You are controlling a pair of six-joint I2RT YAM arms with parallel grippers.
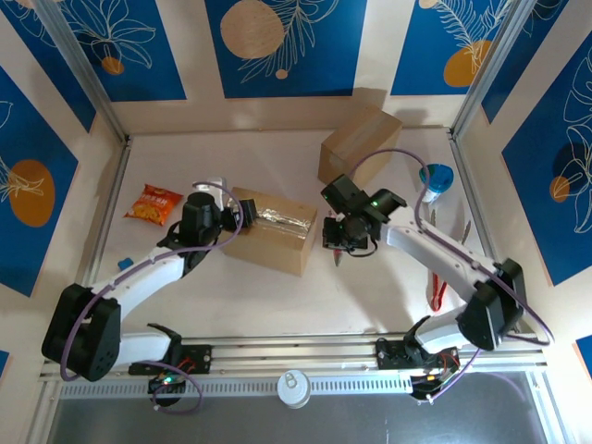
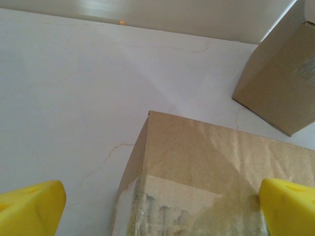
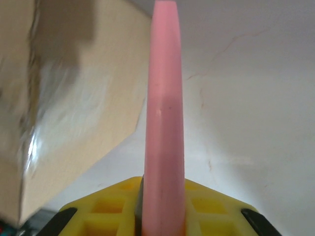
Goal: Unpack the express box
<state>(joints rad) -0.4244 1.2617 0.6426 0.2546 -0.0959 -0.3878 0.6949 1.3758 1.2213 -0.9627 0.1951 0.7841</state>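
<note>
While the overhead view places the express box [image 1: 273, 229] mid-table between the two arms, with a second carton [image 1: 359, 143] behind it and a snack packet [image 1: 154, 203] to its left, the wrist views supply surface detail. Left gripper [image 2: 157, 216]: yellow fingers spread wide over a top corner of the box, plain brown cardboard under glossy, wrinkled tape. Right gripper [image 3: 162, 209]: ribbed yellow fingers clamped on a slim, smooth pink tool [image 3: 165, 98], just beside the box's taped side wall.
</note>
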